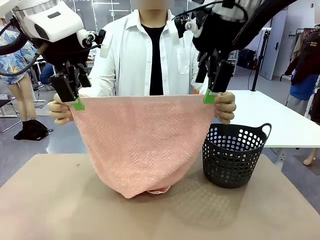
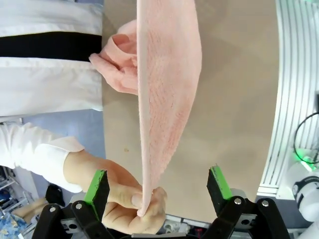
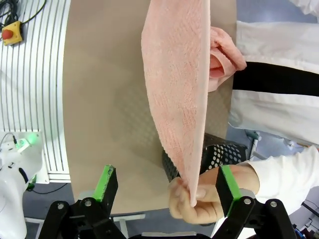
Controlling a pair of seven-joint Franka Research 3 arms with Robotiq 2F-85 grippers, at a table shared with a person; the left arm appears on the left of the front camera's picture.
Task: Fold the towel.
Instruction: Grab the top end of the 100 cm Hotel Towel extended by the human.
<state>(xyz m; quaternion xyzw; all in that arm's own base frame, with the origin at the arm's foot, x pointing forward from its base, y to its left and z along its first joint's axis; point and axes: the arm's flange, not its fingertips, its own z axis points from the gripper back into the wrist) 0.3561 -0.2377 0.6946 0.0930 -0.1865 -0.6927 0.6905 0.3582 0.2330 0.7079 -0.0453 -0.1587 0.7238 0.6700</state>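
The left claw (image 2: 158, 183) and the right claw (image 3: 166, 180) both gape open, each straddling a corner of the towel (image 1: 142, 140) pinched by a person's hand (image 2: 124, 199).

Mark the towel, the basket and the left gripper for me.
towel (image 1: 142, 145), front view, middle of the hanging cloth.
basket (image 1: 232, 160), front view, perforated front wall.
left gripper (image 2: 158, 183), left wrist view, midway between its open fingertips.
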